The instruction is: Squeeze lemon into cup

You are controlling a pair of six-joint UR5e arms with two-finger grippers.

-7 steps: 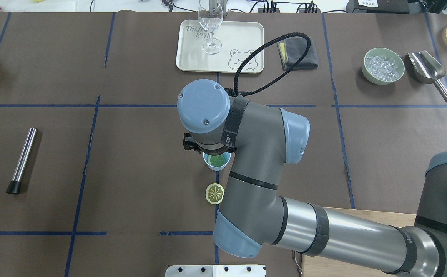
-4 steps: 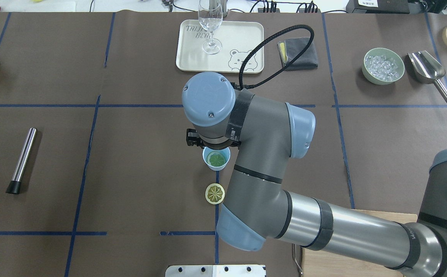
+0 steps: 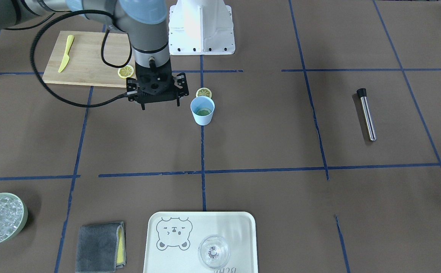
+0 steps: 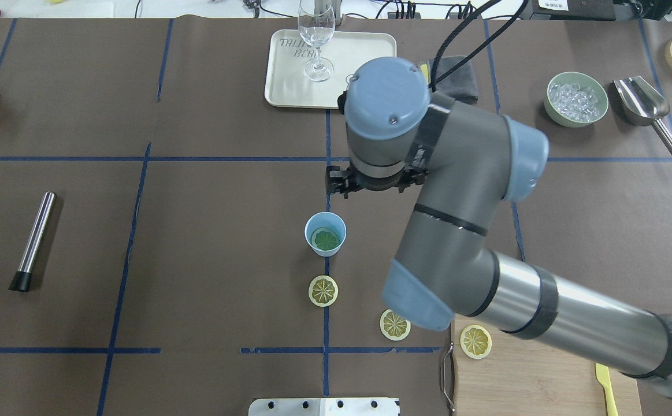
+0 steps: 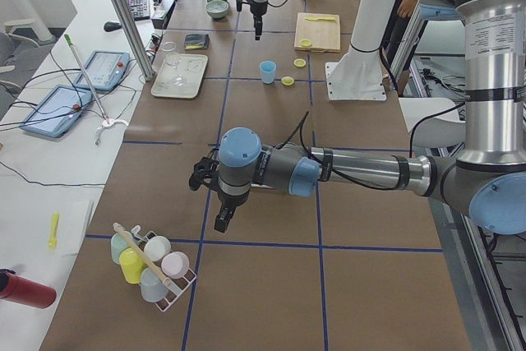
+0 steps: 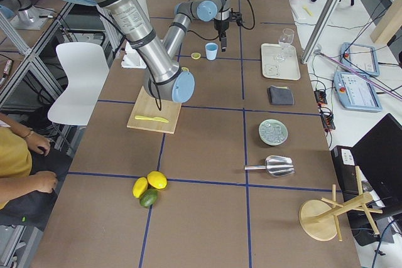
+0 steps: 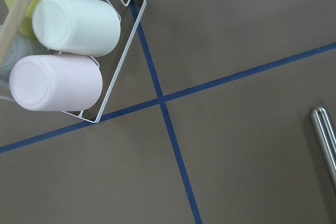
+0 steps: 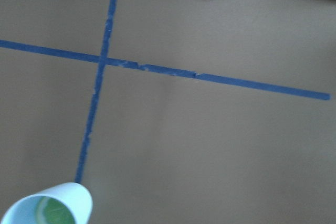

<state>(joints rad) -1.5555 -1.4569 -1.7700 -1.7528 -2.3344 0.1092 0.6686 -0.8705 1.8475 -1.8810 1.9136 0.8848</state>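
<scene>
The right pincer (image 3: 160,103) hangs above the table (image 3: 281,125), jaws spread wide as far as the front view lets me judge, and it holds nothing. The cup (image 3: 203,114) stands upright off its left side, lower down and apart from it, with a lemon slice (image 4: 326,238) flat inside. A second slice (image 4: 323,290) lies just beyond the cup. The left pincer (image 5: 222,218) stands open and empty.

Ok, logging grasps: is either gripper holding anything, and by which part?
The right gripper holds nothing: its jaws stand apart, empty, beside the cup with a lemon slice inside. The left gripper is open and holds nothing either.
</scene>
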